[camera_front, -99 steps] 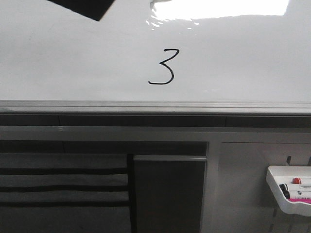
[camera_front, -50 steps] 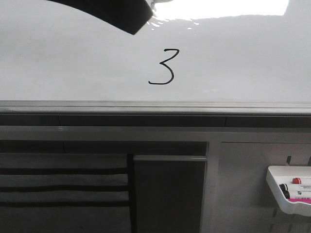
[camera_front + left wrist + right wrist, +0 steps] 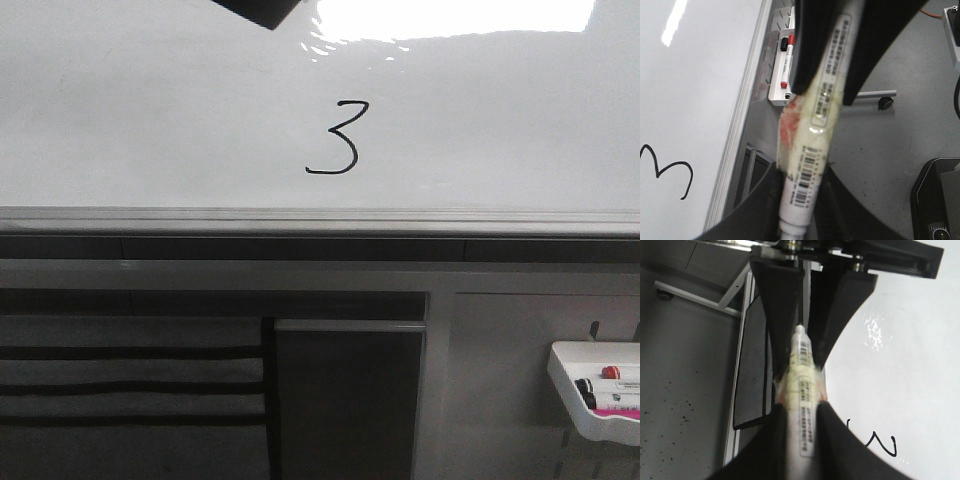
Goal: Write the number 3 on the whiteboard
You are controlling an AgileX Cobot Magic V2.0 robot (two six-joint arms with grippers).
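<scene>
A black number 3 [image 3: 335, 140] stands on the glossy whiteboard [image 3: 150, 120]. It also shows in the left wrist view [image 3: 665, 170] and the right wrist view [image 3: 880, 442]. One white marker [image 3: 815, 145] with a barcode label is held at both ends. My left gripper [image 3: 805, 190] is shut on one end. My right gripper [image 3: 801, 415] is shut on the marker's [image 3: 802, 390] other end. Each wrist view shows the other gripper's black fingers [image 3: 815, 45] facing it. The marker is off the board, beside its edge.
The board's grey edge strip [image 3: 320, 218] runs along its near side. A small white tray [image 3: 600, 390] with markers hangs at the lower right. A dark arm part [image 3: 255, 10] shows at the front view's top edge. A wheeled stand leg [image 3: 875, 95] is on the floor.
The dark arm part at the top of the front view swung in to the right, then drew back upward and now shows less. The 3 is unchanged.
</scene>
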